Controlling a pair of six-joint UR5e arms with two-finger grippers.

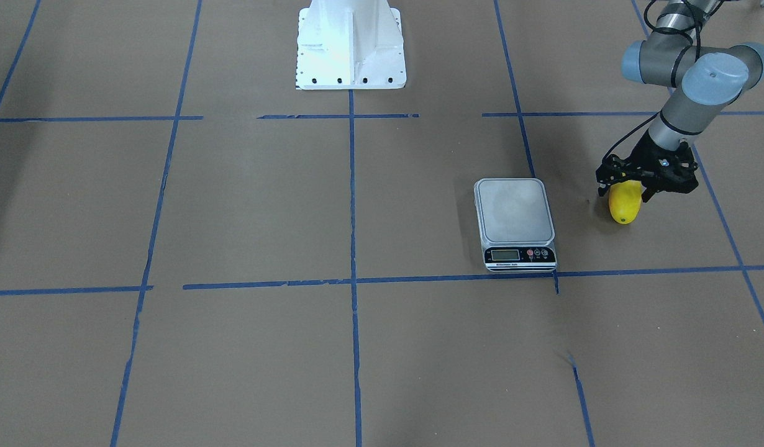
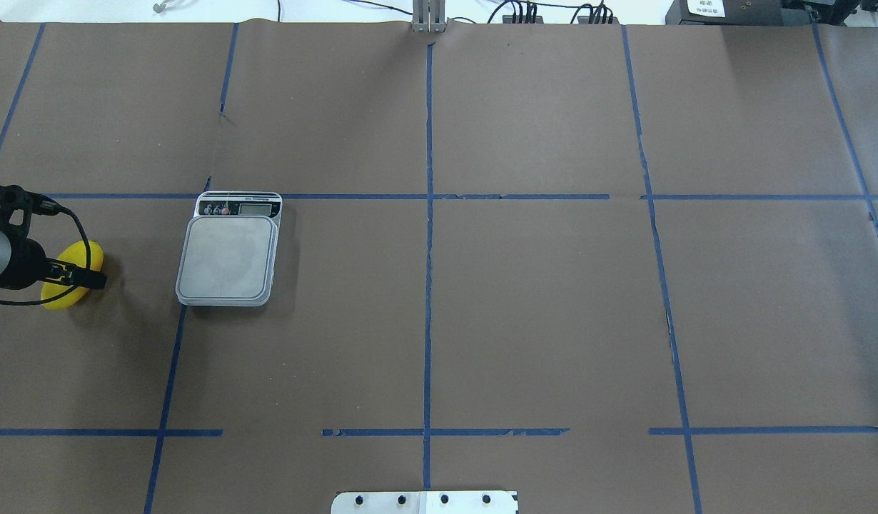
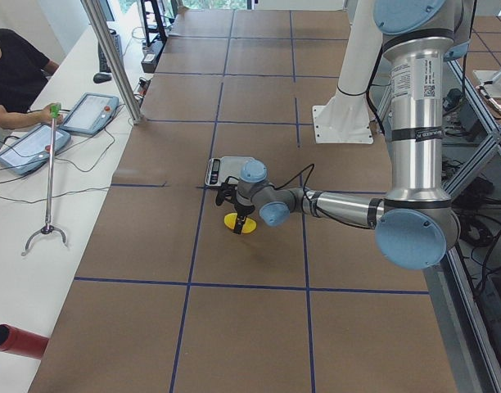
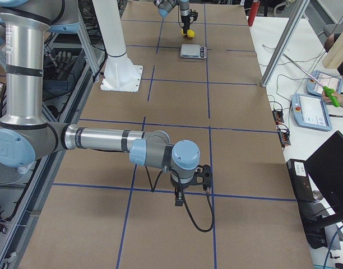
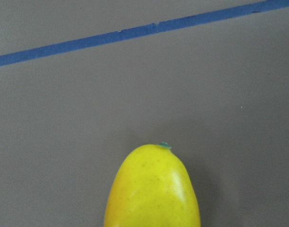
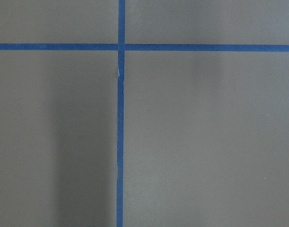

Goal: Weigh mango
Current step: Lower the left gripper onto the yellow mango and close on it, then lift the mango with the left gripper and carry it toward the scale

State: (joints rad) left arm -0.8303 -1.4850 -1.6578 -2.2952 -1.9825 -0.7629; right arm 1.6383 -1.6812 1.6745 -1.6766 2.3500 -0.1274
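The mango [image 1: 625, 205], a small yellow oval fruit, lies on the brown table to the robot's left of the silver scale [image 1: 513, 211]. It also shows in the overhead view [image 2: 62, 291] and fills the bottom of the left wrist view [image 5: 153, 189]. My left gripper [image 1: 627, 189] is low over the mango's near end. Its fingers stand open on either side of the fruit, which rests on the table. The scale's platform is bare [image 2: 228, 258]. My right gripper [image 4: 191, 180] shows only in the right side view, high over the table; I cannot tell whether it is open or shut.
Blue tape lines divide the brown table into squares [image 2: 428, 285]. The robot's white base plate [image 1: 351, 46] stands at the table's middle edge. Operators' tablets and cables [image 3: 38, 143] lie on the white bench beyond the far edge.
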